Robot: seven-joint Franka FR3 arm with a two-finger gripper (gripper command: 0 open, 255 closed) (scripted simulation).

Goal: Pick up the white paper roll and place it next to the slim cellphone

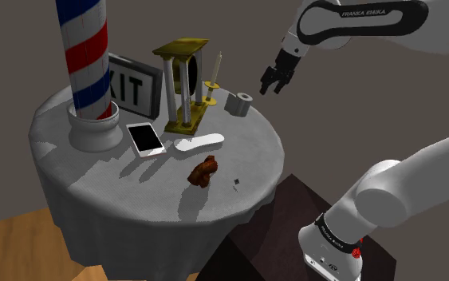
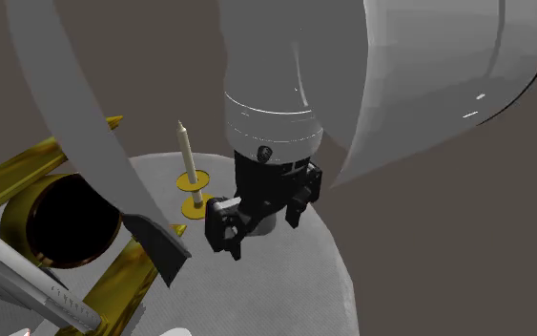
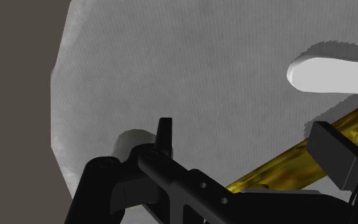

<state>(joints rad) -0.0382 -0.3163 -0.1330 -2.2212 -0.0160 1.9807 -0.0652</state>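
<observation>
**Grey Roll Near the Rim, Pincer Open Above**

Shoulder view: the paper roll (image 1: 239,104) stands near the table (image 1: 254,156) rim, beside the candle (image 1: 218,70) and well apart from the cellphone (image 1: 145,138). A skewed descent could nudge it over the rim or topple the candle. The gripper (image 1: 272,86) hangs above, not touching it. Second exterior view: fingers (image 2: 230,234) spread wide, nothing between. Wrist view: fingers apart, empty, cloth (image 3: 171,63) beneath.

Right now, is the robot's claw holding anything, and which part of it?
Nothing is held. The open claw hangs in the air, up and to the shoulder view's right of the grey paper roll, not touching it.
</observation>
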